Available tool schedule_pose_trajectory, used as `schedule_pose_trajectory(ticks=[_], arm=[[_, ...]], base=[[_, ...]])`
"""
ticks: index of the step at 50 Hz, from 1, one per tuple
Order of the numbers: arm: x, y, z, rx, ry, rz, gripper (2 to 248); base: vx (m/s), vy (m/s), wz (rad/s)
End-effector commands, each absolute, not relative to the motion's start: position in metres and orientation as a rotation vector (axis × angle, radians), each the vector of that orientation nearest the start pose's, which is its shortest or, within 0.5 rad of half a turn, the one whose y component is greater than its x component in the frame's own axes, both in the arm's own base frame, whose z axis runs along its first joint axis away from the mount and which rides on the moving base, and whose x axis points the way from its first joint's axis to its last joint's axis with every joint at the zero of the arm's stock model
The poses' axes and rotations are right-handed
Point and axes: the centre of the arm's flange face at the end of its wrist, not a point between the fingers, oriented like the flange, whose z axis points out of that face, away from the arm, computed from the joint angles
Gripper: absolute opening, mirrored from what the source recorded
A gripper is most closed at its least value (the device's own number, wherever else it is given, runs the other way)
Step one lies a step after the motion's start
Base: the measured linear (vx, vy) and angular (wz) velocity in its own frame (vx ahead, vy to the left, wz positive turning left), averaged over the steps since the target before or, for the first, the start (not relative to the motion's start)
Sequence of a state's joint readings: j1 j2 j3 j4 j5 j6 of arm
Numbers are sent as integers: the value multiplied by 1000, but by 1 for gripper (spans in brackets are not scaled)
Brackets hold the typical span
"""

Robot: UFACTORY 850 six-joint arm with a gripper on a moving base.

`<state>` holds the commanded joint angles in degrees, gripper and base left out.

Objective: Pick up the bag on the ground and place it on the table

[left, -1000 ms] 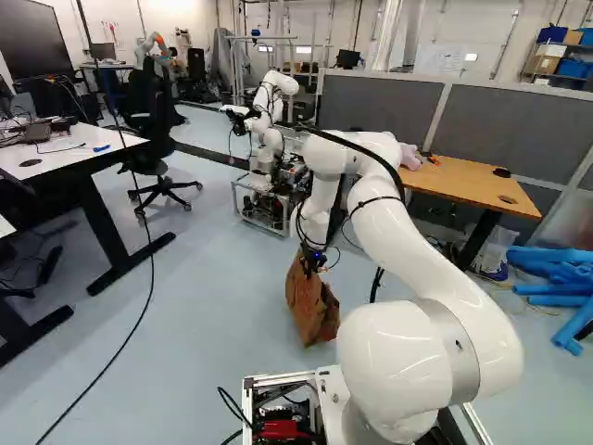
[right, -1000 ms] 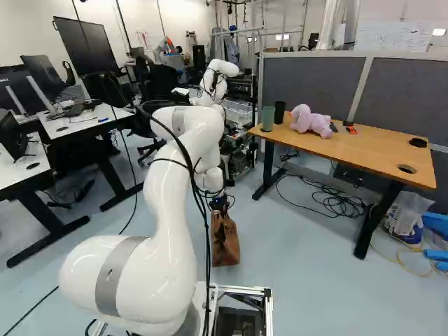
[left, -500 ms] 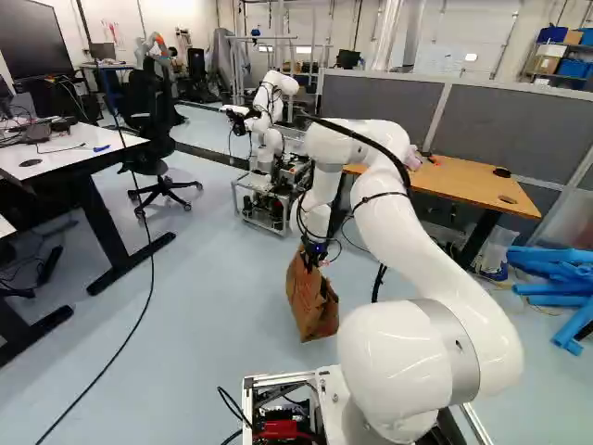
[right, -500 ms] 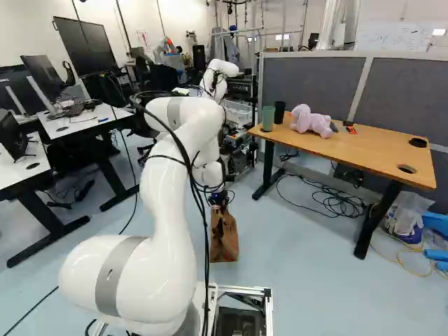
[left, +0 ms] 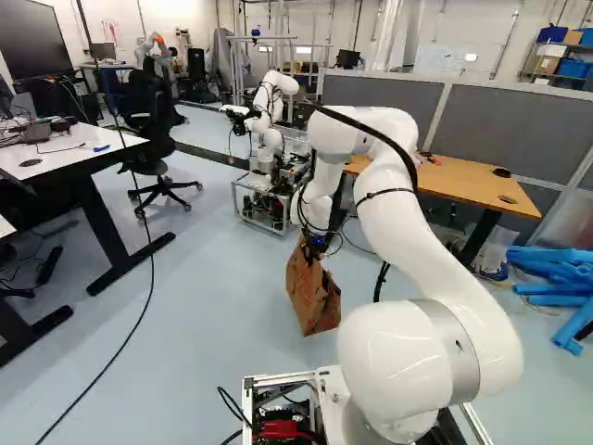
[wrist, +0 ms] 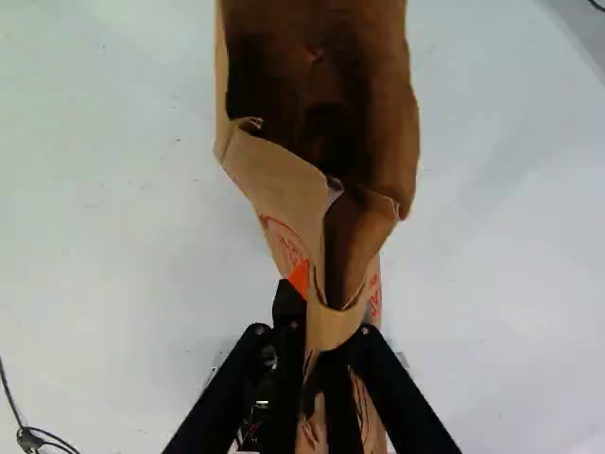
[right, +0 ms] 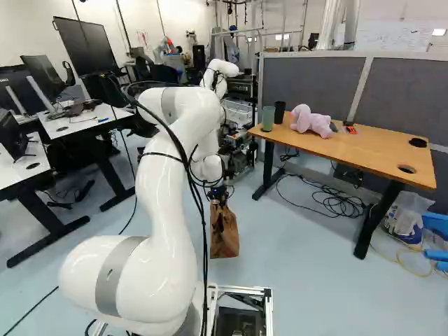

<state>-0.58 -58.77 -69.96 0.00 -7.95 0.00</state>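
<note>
in the gripper [left: 316, 250], bag [left: 311, 295], rim pinched

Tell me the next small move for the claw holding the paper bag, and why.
Probably raise the paper bag straight up before swinging it toward the wooden table: the claw is shut on its rim, but it hangs well below the tabletop, where the green cup and plush toy stand.

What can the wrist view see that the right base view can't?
Only the wrist view shows deep inside the paper bag and an orange patch.

Only the right base view shows the wooden table, the pink toy, the green cup and the black cup.

Both show the paper bag and the pincer holding it.
</note>
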Motion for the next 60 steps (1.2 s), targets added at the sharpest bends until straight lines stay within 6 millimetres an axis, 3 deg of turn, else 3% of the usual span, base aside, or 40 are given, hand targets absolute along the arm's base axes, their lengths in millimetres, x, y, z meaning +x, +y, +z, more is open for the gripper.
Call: schedule_pose_trajectory(ticks=[60], arm=[[566,-5,179,-3140,15,-103,24]], base=[[0,0,0]])
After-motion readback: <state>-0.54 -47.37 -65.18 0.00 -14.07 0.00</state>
